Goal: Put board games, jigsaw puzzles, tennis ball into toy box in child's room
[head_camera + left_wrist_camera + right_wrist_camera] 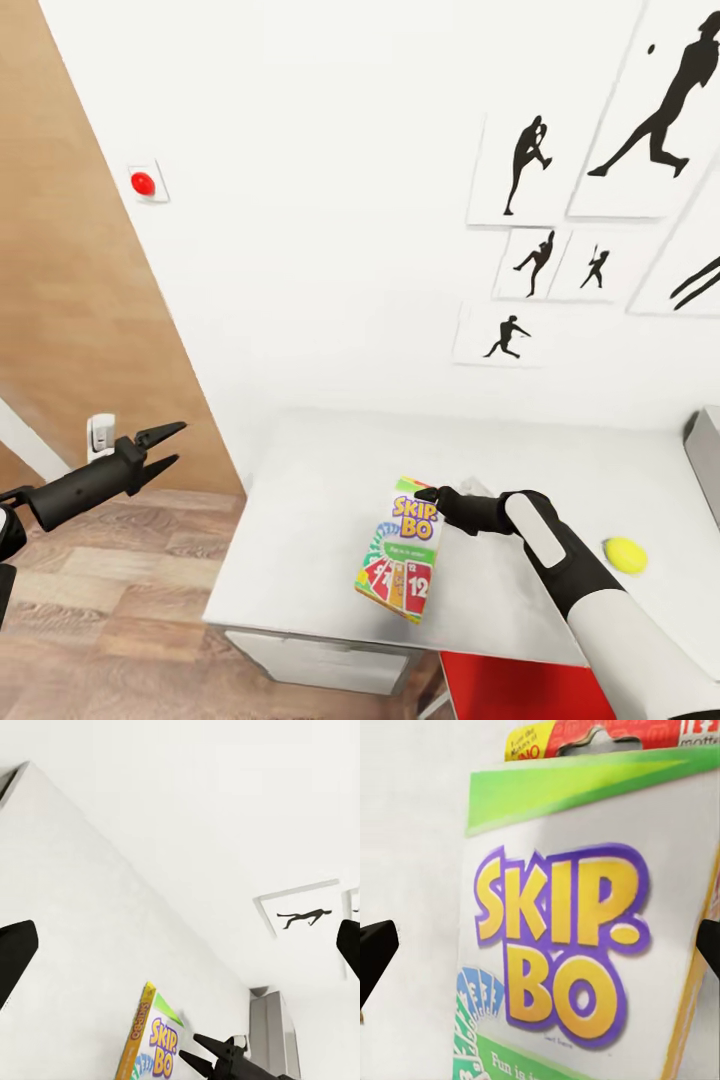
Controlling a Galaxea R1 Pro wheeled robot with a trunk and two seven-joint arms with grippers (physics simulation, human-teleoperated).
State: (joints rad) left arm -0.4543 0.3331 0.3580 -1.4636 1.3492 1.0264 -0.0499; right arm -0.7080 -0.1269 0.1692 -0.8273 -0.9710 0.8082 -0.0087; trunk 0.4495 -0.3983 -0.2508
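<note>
Over smooth table [300, 520], flat glossy SKIP-BO box [400, 550].

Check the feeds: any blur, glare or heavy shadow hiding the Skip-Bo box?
Head view: flat even light, SKIP-BO box sharp, faint shadow on table. Right wrist view: box very close, print soft. Left wrist view: white wall washed out, box legible.

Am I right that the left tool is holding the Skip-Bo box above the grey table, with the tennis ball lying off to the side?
Not quite: neither tool holds the Skip-Bo box, as the wrist views show. The left tool hangs open. The tennis ball does lie on the table.
</note>
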